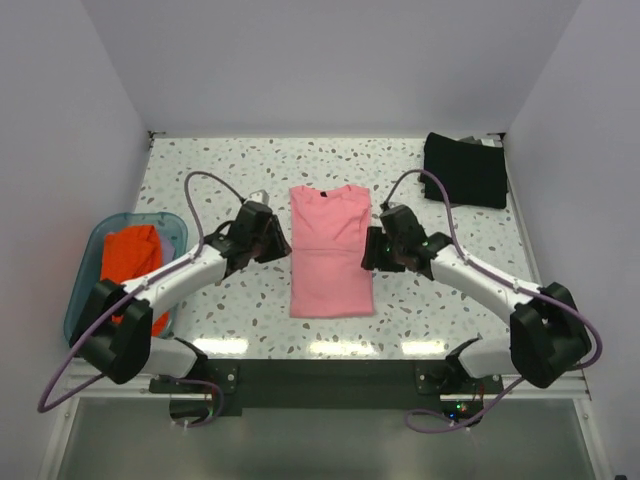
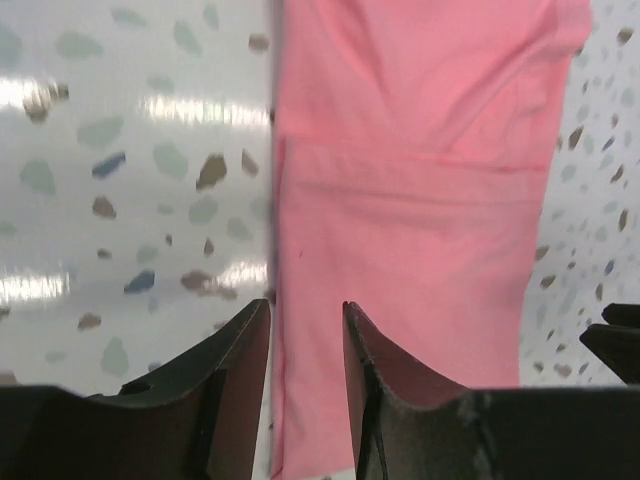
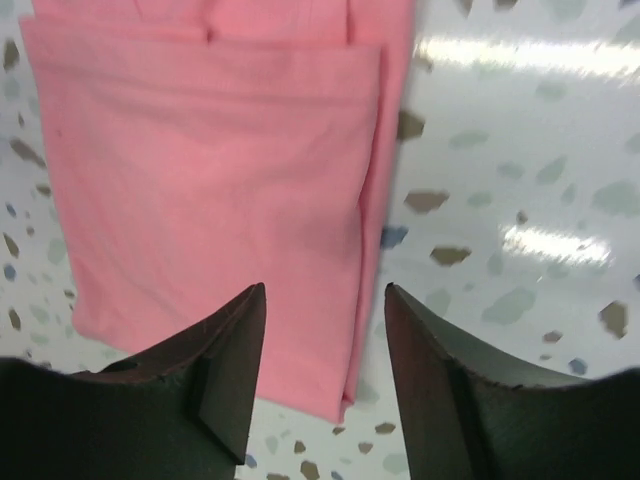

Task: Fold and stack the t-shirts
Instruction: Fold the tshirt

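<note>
The salmon-pink t-shirt (image 1: 332, 250) lies flat in the middle of the table, its sides folded in to make a long rectangle, neck at the far end. The black t-shirt (image 1: 465, 170) lies folded square at the back right. My left gripper (image 1: 283, 245) is open at the pink shirt's left edge. In the left wrist view the left gripper (image 2: 305, 310) has that edge of the shirt (image 2: 420, 200) between its fingertips. My right gripper (image 1: 370, 250) is open at the shirt's right edge. In the right wrist view the right gripper (image 3: 325, 290) straddles the folded edge of the shirt (image 3: 200, 170).
A translucent blue tub (image 1: 85, 260) stands at the table's left edge with an orange cloth (image 1: 135, 255) in it. The speckled tabletop (image 1: 200, 170) is walled in at the back and both sides.
</note>
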